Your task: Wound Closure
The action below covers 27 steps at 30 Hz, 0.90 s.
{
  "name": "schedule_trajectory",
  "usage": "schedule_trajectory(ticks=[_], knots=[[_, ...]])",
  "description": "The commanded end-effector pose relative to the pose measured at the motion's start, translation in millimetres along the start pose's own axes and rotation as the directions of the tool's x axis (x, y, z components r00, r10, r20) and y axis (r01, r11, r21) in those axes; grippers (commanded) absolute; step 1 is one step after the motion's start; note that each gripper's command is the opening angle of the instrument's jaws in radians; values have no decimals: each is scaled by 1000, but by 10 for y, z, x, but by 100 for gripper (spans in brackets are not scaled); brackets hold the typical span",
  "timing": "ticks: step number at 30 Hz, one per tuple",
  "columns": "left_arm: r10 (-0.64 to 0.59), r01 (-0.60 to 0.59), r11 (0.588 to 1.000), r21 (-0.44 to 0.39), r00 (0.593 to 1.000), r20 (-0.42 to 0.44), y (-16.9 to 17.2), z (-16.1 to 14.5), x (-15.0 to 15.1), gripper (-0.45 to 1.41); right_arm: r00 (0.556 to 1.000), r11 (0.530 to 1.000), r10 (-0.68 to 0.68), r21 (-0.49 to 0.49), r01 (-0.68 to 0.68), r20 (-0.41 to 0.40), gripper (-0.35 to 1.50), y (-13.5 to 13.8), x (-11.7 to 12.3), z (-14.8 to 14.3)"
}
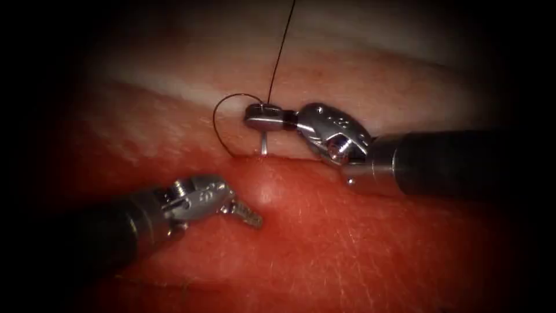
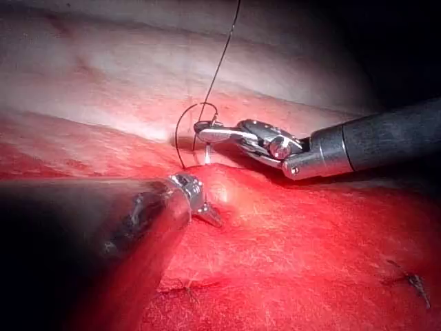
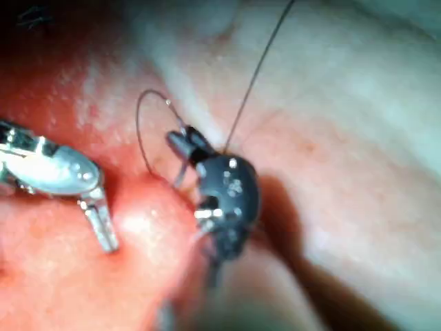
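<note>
Needle (image 1: 264, 142) stands in the tissue (image 1: 347, 243) at the cut, my right pincer (image 1: 260, 116) clenched on its upper end, thread (image 1: 281, 55) looping beside. My left pincer (image 1: 246, 215) rests clenched on nothing, below the cut.

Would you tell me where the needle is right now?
The needle is held in the right tool, pointing down into the tissue at the cut.

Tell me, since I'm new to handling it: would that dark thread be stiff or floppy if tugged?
Probably limp: the thread curls in a loose loop beside the right tool, which grips the needle. Likely light: it hangs unsupported. Possibly slippery.
</note>
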Motion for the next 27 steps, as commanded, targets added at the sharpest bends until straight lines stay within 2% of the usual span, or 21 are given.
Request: schedule_trajectory(ticks=[1, 15, 27], knots=[[2, -2, 1000, -2, 1000, 1, -6, 5, -1, -45, 1000, 1000, 20, 3, -20, -1, -35, 1, -3, 10], [3, -3, 1000, -4, 1000, 1, -6, 4, -2, -45, 986, 986, 168, 6, -168, 3, -35, -2, -8, 7], [3, -3, 1000, -5, 1000, 1, -8, 3, -3, -45, 947, 947, 322, 4, -322, -2, -35, -2, -9, 9]])
